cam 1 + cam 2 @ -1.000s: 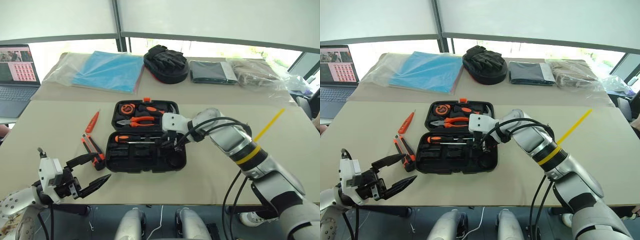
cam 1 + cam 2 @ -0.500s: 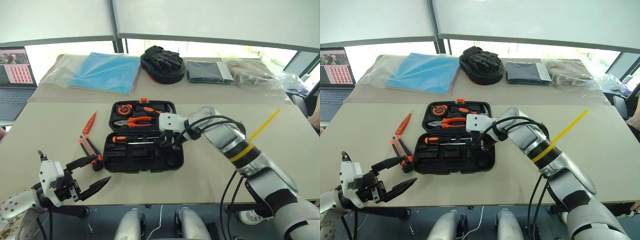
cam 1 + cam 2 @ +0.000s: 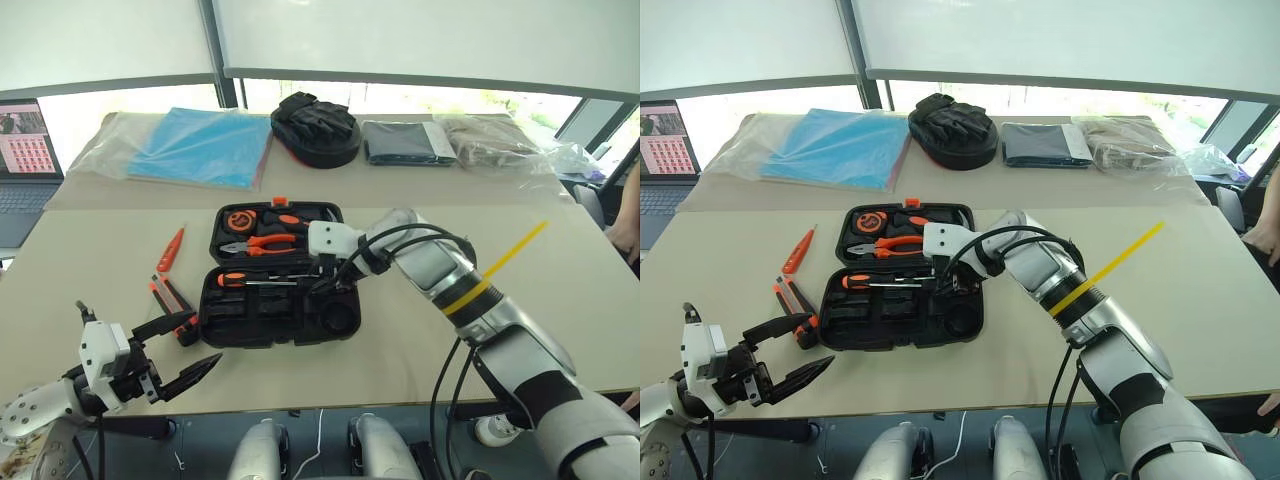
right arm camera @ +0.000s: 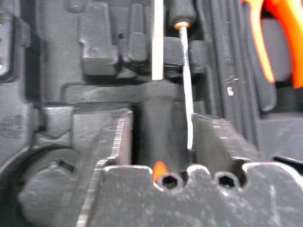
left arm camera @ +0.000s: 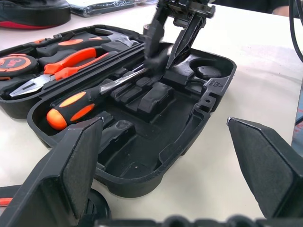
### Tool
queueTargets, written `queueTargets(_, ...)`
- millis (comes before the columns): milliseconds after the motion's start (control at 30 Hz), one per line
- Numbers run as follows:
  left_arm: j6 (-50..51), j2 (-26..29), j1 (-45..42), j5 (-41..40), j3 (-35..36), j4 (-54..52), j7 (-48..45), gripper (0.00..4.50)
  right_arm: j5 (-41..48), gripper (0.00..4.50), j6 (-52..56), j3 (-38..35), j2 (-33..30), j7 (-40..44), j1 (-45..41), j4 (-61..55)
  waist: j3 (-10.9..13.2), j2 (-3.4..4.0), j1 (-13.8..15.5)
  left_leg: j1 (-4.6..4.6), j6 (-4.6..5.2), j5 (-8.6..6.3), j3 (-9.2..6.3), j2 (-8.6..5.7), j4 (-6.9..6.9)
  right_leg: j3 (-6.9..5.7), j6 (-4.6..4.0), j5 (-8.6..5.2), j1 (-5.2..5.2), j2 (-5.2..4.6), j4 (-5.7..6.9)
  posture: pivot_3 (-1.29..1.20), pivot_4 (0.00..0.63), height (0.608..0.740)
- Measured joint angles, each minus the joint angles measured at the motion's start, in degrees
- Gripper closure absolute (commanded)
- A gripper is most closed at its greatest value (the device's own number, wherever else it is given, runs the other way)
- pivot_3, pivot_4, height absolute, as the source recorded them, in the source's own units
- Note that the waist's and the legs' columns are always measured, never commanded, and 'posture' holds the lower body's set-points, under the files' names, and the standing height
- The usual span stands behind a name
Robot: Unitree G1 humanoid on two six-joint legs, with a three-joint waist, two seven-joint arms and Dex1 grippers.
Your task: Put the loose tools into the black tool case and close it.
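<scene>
The black tool case (image 3: 218, 326) lies open in the middle of the table. Its far half holds an orange tape measure, pliers and a hammer. One orange-and-black screwdriver (image 3: 255, 279) lies in the near half. My right gripper (image 3: 325, 283) reaches into that half, open, its fingers either side of a second screwdriver's dark handle (image 4: 158, 118) resting in its recess. An orange tester pen (image 3: 171, 249) and a folding knife-like tool (image 3: 168, 298) lie loose on the table left of the case. My left gripper (image 3: 185, 345) hovers open at the front left edge with nothing in it.
A laptop sits left of the table. On the back table sit a blue plastic bag (image 3: 200, 145), a round black pouch with gloves (image 3: 315, 128), a dark folded cloth (image 3: 408, 142) and a bagged beige bundle (image 3: 490, 145). A yellow strip (image 3: 515, 250) sticks out from my right arm. A person's hand (image 3: 625, 225) shows at the right edge.
My right gripper's fingers have spread apart around the screwdriver handle in the case. The whole picture has shifted with the camera. The left arm has kept still.
</scene>
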Motion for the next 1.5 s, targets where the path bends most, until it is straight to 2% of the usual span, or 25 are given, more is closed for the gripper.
queueTargets(233,-0.1,-0.1,0.0,0.2,0.0,0.1,0.6,0.0,5.6,1.39,1.1,-5.1,-3.7,6.9,-0.3,-3.4,0.0,0.01,0.5,-0.15,-0.07,-0.03,0.12,-0.04,0.01,-0.03,0.06,0.04,-0.12,-0.12,-0.07,0.0,0.15,0.74)
queueTargets(333,-0.1,-0.1,-0.2,0.4,0.0,0.6,0.8,0.0,8.4,2.13,-1.7,-10.5,-3.4,6.1,1.0,-3.5,0.0,0.0,0.7,-0.14,-0.08,-0.04,0.15,-0.02,0.01,-0.03,0.07,0.04,-0.12,-0.1,-0.08,0.0,0.15,0.74)
queueTargets(400,-0.4,-0.2,-1.0,0.6,-0.1,1.0,1.0,0.0,10.0,2.85,-5.0,-13.1,-1.6,4.7,3.8,-3.5,0.0,0.0,0.7,-0.12,-0.08,-0.04,0.14,-0.02,-0.01,-0.03,0.07,0.04,-0.11,-0.08,-0.07,0.0,0.15,0.74)
queueTargets(567,-1.0,-0.2,-2.1,0.9,-0.2,1.7,1.0,0.0,10.8,4.46,-16.2,-14.6,3.7,1.2,11.0,-0.3,0.0,0.0,0.6,-0.13,-0.08,-0.04,0.2,-0.03,-0.01,0.01,0.08,0.04,-0.12,-0.06,-0.05,0.0,0.15,0.74)
queueTargets(733,-1.0,-0.2,-2.2,0.9,-0.2,1.8,0.9,0.0,9.0,4.46,-22.4,-13.6,5.6,-0.9,13.0,3.0,0.0,0.0,0.7,-0.12,-0.08,-0.03,0.2,-0.03,0.01,0.0,0.08,0.05,-0.11,-0.07,-0.05,0.0,0.15,0.74)
queueTargets(1100,-1.0,-0.2,-1.5,0.9,-0.1,1.7,1.0,0.0,5.6,4.46,-26.7,-13.0,7.5,-2.6,10.6,14.3,0.0,0.0,0.8,0.07,-0.11,-0.02,0.2,-0.02,0.01,0.0,0.08,0.05,0.03,-0.08,-0.03,0.0,0.15,0.74)
queueTargets(1300,-1.0,-0.2,-0.8,1.0,0.0,1.4,1.5,0.0,3.5,4.46,-26.3,-11.3,7.8,-2.8,10.2,14.4,0.0,0.0,0.7,0.47,-0.12,-0.03,0.21,0.01,-0.05,0.01,0.01,0.0,0.36,-0.08,-0.06,0.0,0.15,0.74)
queueTargets(1367,-1.0,-0.2,-0.6,1.0,0.1,1.4,1.7,0.0,3.3,4.46,-24.0,-11.2,8.2,-3.1,10.2,13.5,0.0,0.0,0.7,0.55,-0.13,-0.03,0.2,0.04,-0.08,0.01,-0.28,-0.18,0.42,-0.08,-0.05,0.0,0.15,0.74)
queueTargets(1500,-1.2,-0.2,0.0,1.1,0.1,1.4,2.0,0.0,2.9,4.46,-21.5,-11.4,8.8,-4.1,11.2,10.7,-0.1,-0.01,0.5,0.6,-0.21,-0.08,0.2,0.11,-0.11,0.0,-0.33,-0.2,0.42,-0.06,-0.02,0.0,0.15,0.74)
